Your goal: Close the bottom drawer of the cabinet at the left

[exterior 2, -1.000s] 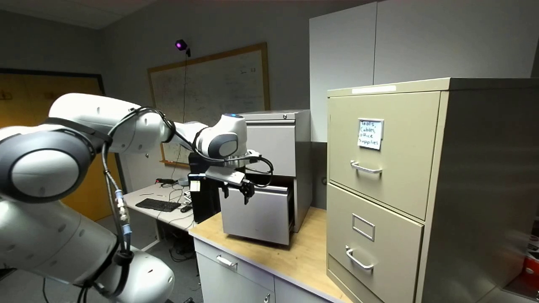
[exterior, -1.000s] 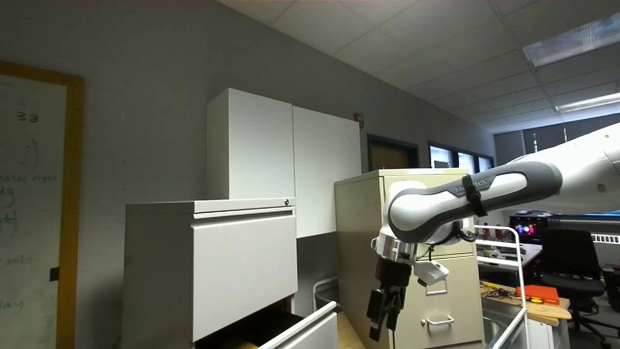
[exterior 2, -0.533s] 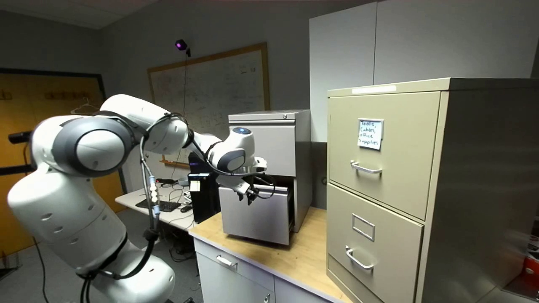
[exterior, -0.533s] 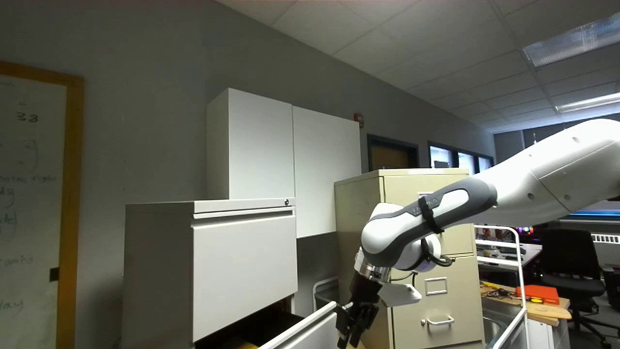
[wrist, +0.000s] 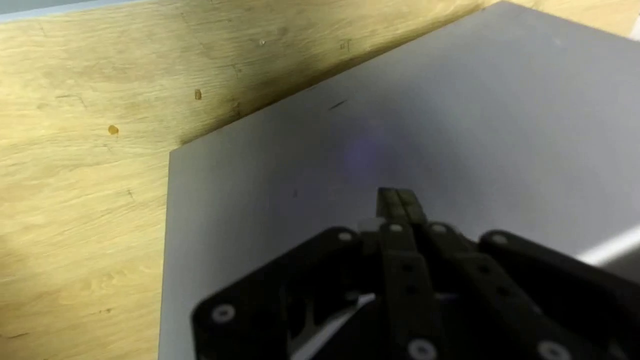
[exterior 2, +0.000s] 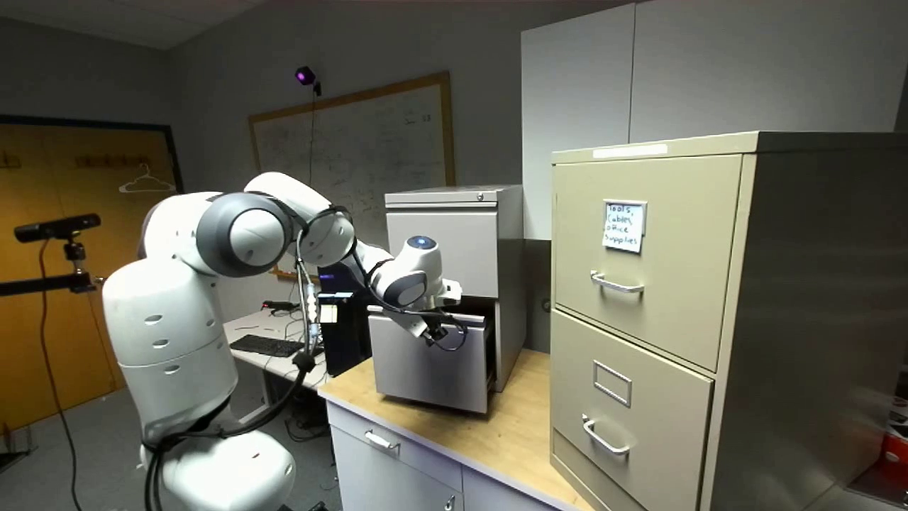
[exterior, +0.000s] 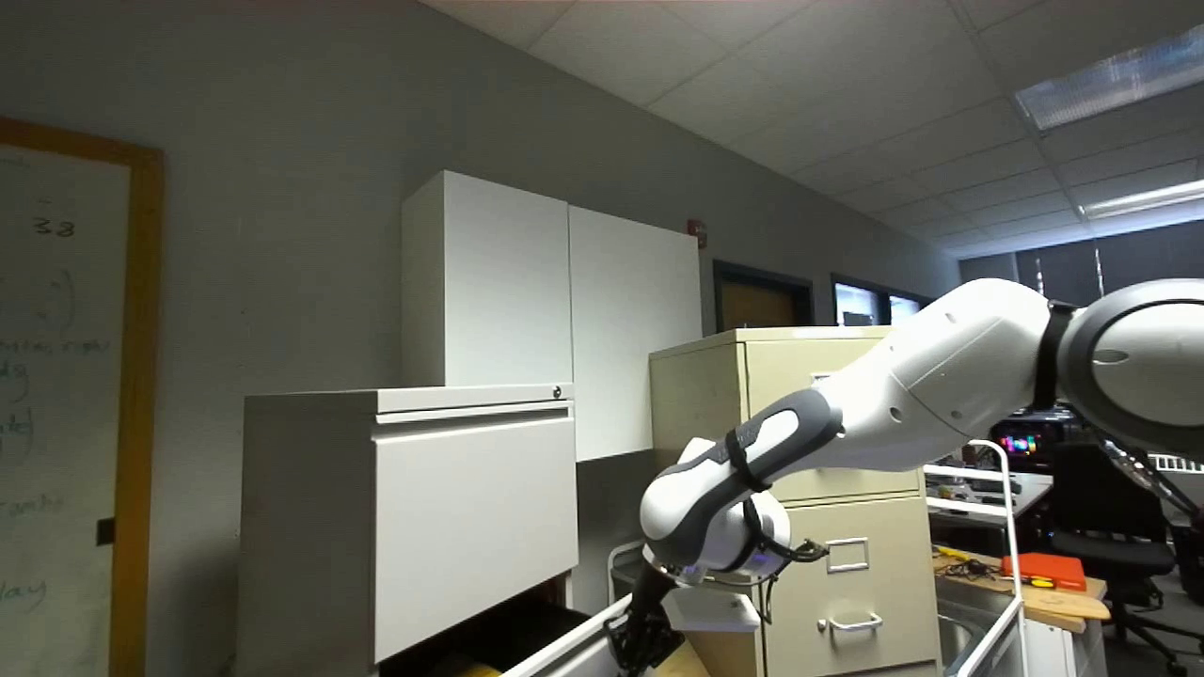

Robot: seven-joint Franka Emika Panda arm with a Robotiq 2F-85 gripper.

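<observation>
I see the bottom drawer (exterior 2: 427,372) jutting well out of the cabinet (exterior 2: 511,277), below the upper drawer front (exterior: 475,531) and just over the bench (exterior 2: 528,380). My arm (exterior 2: 248,234) reaches in to the front of the cabinet, jaws at the drawer's face; I can't tell whether they touch it. In the wrist view they're closed, fingertips (wrist: 387,205) together. Beside the cabinet, apart from it, stands a beige filing cabinet (exterior 2: 670,312).
</observation>
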